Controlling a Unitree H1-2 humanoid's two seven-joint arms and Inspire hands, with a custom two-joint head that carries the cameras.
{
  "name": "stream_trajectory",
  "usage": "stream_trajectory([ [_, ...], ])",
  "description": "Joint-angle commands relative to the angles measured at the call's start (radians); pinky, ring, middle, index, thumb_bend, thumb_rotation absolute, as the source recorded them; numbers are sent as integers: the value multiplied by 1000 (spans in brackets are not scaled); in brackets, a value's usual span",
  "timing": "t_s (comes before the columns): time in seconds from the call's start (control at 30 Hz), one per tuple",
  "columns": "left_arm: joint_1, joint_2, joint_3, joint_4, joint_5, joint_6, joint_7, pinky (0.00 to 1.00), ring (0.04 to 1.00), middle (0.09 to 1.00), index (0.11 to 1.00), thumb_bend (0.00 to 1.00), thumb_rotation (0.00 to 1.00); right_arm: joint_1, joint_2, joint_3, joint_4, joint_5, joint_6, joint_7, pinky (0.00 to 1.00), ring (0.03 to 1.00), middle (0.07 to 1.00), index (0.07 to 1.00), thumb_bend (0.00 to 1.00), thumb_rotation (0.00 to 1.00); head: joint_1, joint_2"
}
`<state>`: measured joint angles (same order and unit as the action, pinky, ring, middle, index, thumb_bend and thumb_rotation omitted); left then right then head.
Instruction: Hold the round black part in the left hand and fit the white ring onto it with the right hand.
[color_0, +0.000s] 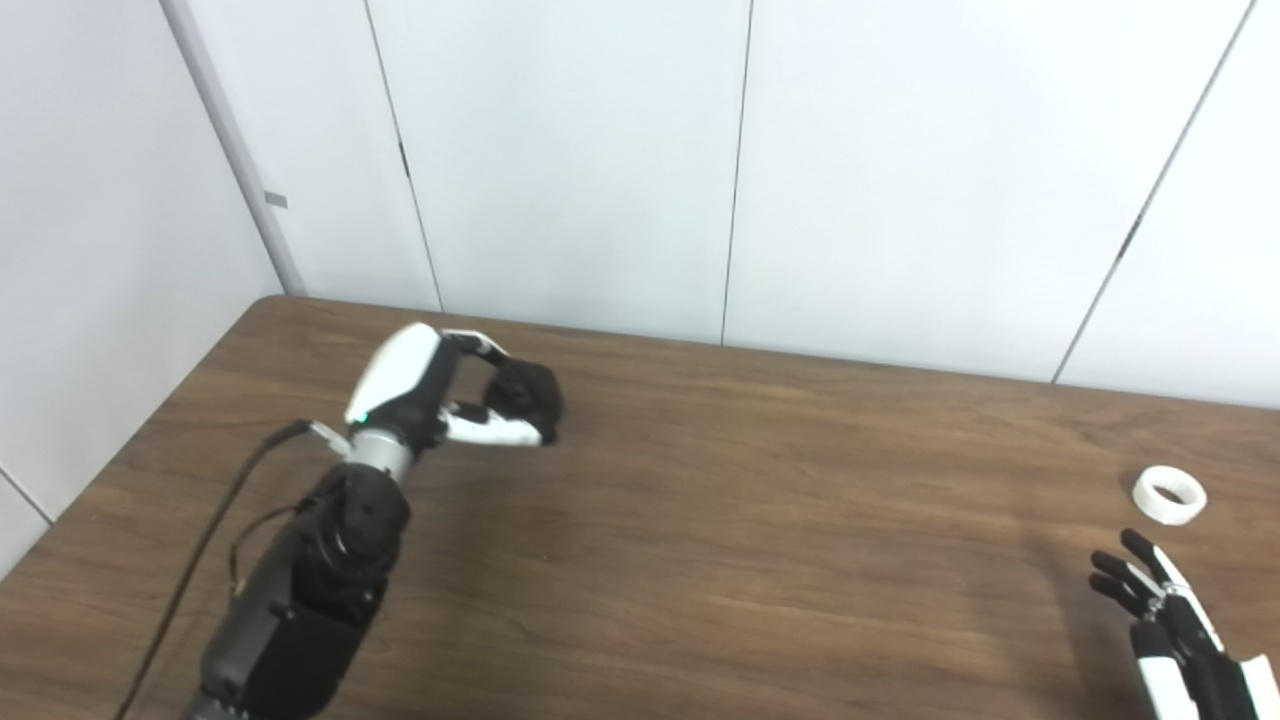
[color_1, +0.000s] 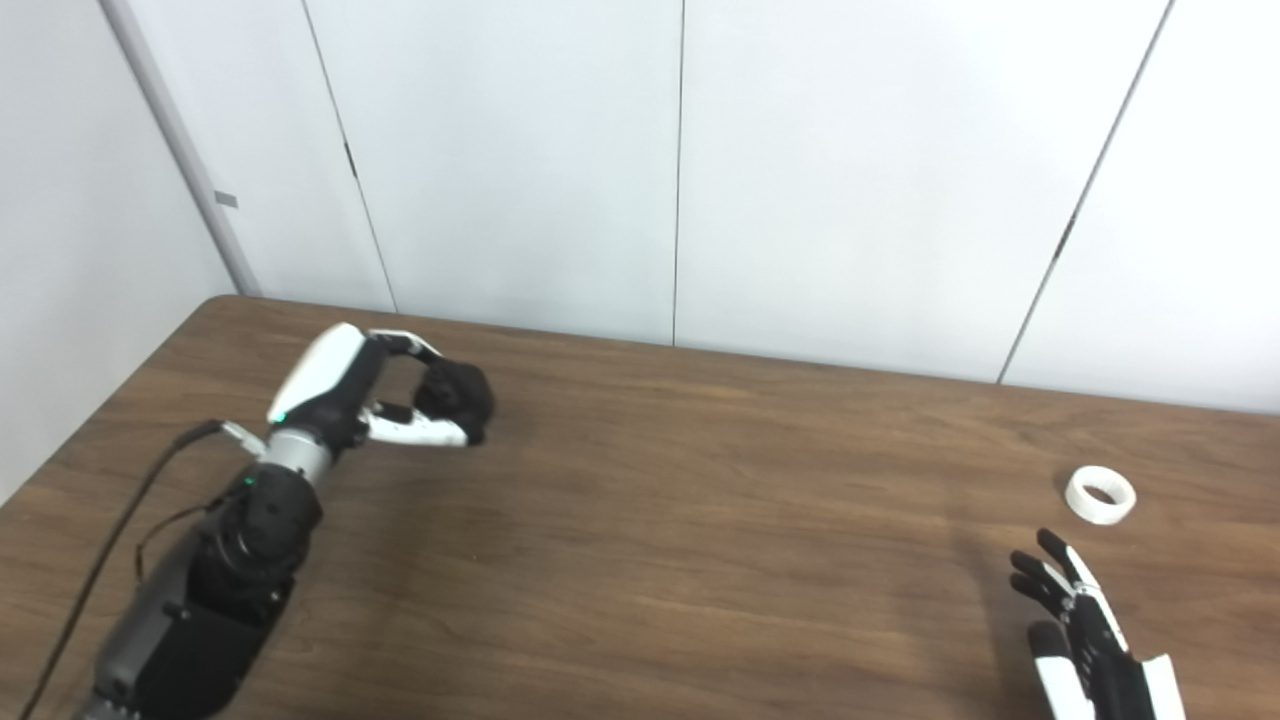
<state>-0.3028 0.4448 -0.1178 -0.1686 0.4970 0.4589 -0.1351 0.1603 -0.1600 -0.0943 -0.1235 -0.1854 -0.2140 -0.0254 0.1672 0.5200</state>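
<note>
The left hand (color_0: 440, 385) curls its fingers and thumb around the round black part (color_0: 527, 392), near the table's (color_0: 700, 520) far left corner. The right hand (color_1: 1085, 630), fingers spread and empty, sits at the near right edge, the right eye view showing more of it. The white ring (color_1: 1100, 495) lies just beyond its fingertips.

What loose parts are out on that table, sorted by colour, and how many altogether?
Black: 1, the round black part, held in the left hand.
White: 1, the white ring, lying flat on the table just beyond the open right hand.
Total: 2
</note>
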Motion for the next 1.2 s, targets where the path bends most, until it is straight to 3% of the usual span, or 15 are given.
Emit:
stream_trajectory([
  [0.0,-16,10,-7,-79,35,3,-10,1000,899,759,484,522,46,64,29,18,105,-15,-5,-20,885,817,841,910,572,1000,-1,1],
  [0.17,27,-41,-51,-178,90,9,-62,1000,894,765,483,523,48,57,29,26,111,-23,-7,-22,880,815,843,911,572,1000,-18,2],
  [0.47,146,-94,-149,-254,174,-62,-66,1000,921,789,482,523,53,52,43,38,100,-63,4,-43,849,808,836,897,570,1000,-64,22],
  [0.83,246,-148,-229,-232,226,-219,-38,1000,951,817,482,522,54,48,75,61,65,-94,29,-44,842,807,839,900,552,1000,-150,68],
  [1.17,299,-196,-285,-197,294,-290,-43,1000,948,811,482,524,54,58,108,86,-11,-116,101,-48,854,809,845,904,527,1000,-201,127],
])
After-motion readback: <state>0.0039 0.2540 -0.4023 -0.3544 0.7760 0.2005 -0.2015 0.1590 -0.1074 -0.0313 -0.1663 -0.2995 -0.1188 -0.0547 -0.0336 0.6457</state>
